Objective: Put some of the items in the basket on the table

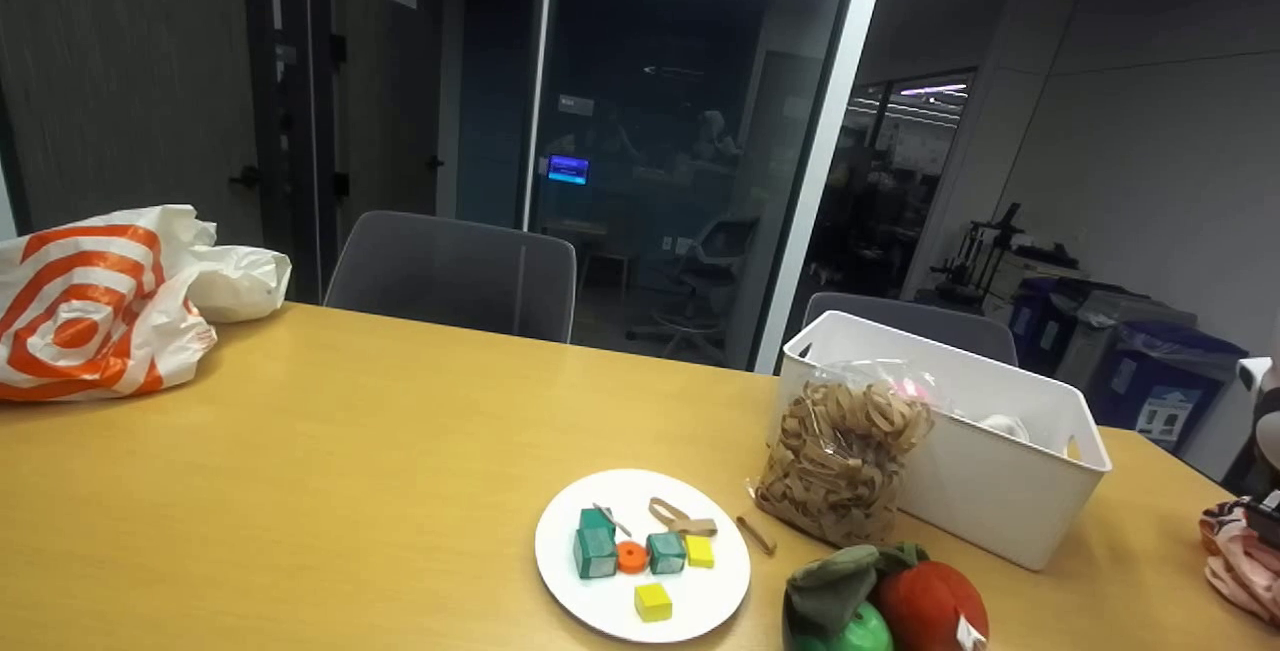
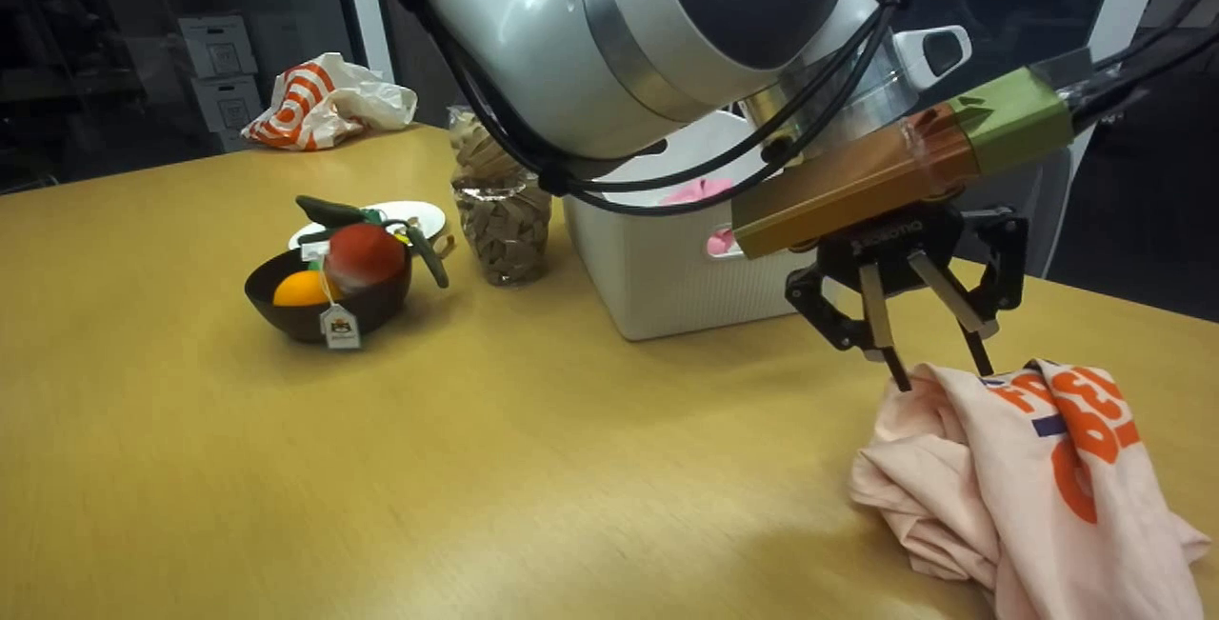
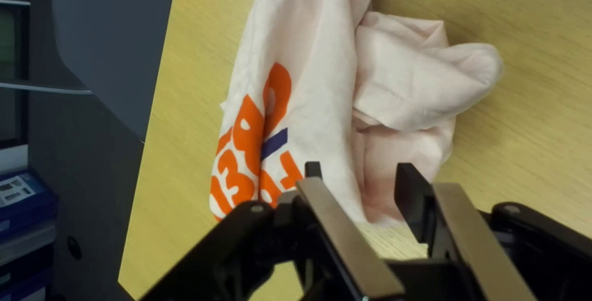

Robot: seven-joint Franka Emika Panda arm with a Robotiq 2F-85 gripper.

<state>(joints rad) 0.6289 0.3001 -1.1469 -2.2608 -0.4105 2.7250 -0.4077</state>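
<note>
Hanging over the pink cloth (image 2: 1009,496), the fingers (image 3: 346,236) are apart, and we see nothing held between them. We cannot tell if a tip touches the cloth. We think they point down at its folds because a fold is easy to pinch. The cloth lies in a heap on the table (image 2: 476,468), apart from the white basket (image 1: 1000,491), and we do not know if it is meant to go in.

The basket stands with its open top up, we guess so things can drop in, and we see a pink thing (image 2: 698,190) inside. The bag of brown strips (image 1: 850,451) is not in there yet; it stands just beside the basket, and we cannot tell if it leans on it. The round red fruit (image 2: 365,258) is not in there either. It sits in a dark bowl (image 2: 383,308), maybe so it does not roll away. We guess the small blocks (image 1: 666,553) are on the white plate (image 1: 600,601) so none get lost.
</note>
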